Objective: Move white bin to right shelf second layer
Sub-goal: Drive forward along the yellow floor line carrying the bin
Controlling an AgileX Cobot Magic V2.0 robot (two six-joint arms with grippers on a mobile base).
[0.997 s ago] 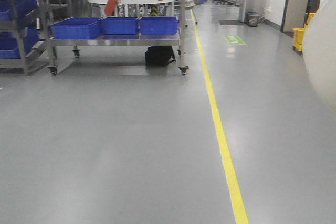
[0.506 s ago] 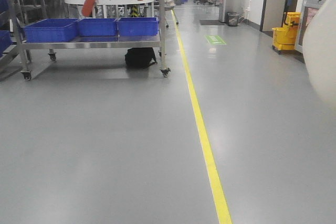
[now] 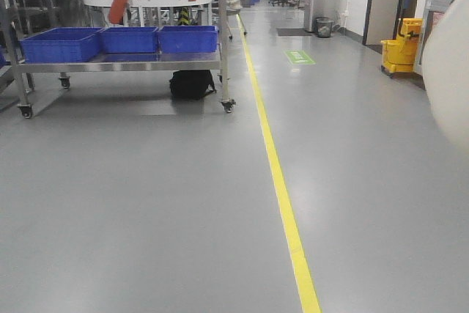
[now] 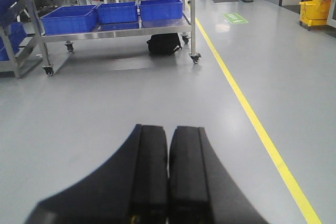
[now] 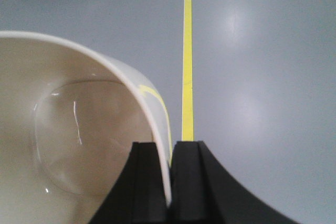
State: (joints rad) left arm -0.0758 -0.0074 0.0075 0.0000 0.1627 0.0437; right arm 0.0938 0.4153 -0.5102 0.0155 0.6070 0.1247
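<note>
The right gripper (image 5: 170, 150) is clamped on the white bin (image 5: 79, 129), with one finger inside the rim and the other outside, so the thin wall is pinched between them. The bin hangs tilted, and its glossy cream inside faces the wrist camera. It is held off the grey floor (image 5: 262, 77), just to the left of the yellow line (image 5: 187, 51) painted there. In the front view the bin's smooth outer wall shows only as a pale curved mass at the right edge.

The left gripper (image 4: 169, 135) is clenched, its two black fingers pressed flat together with nothing between them, and it points out over bare floor.

Ahead on the left, well apart from both arms, stands a steel rack (image 3: 117, 64) on casters. Blue crates (image 3: 62, 43) sit in a row on its lower deck and more line its top. A black bag (image 3: 192, 84) lies on the floor under it. Across the yellow line are a green floor sign (image 3: 299, 57) and, by the far right wall, a yellow mop bucket (image 3: 399, 53).
</note>
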